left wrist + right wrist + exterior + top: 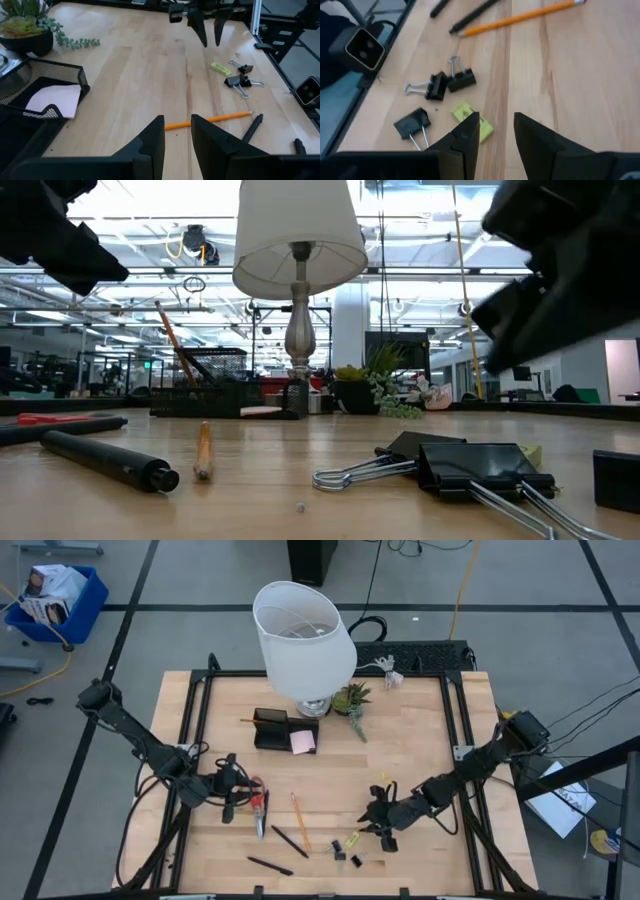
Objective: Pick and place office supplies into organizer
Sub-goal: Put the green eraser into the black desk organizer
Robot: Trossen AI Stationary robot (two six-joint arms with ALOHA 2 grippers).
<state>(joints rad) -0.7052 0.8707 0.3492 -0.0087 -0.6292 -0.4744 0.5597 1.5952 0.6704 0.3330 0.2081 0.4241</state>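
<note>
wooden tabletop with a black frame round it carries a lamp point(304, 638), a small plant point(351, 698) and the black organizer point(272, 727) at the back, with a pink pad point(303, 741) in it. the right claw point(382, 817) hangs low with its fingers narrowly parted and nothing between them; just ahead of its tips lies the yellow-green piece point(472, 119), and a little beyond that the black clips point(440, 85). this looks like the approach for a pick, so the fingers should straddle the piece squarely, drop until they nearly brush the wood, then close; coming in skewed would likely shove it into the clips. the left claw point(231, 790) waits with fingers narrowly parted and empty, the red scissors point(258, 808) just beside it, an orange pencil point(298, 820) and black pens point(290, 841) farther out. room is tight near the front edge of the table, where the clips sit close to the frame rail, but between the right claw and the organizer the wood is open, with the plant and lamp as the only obstacles near the drop.
</note>
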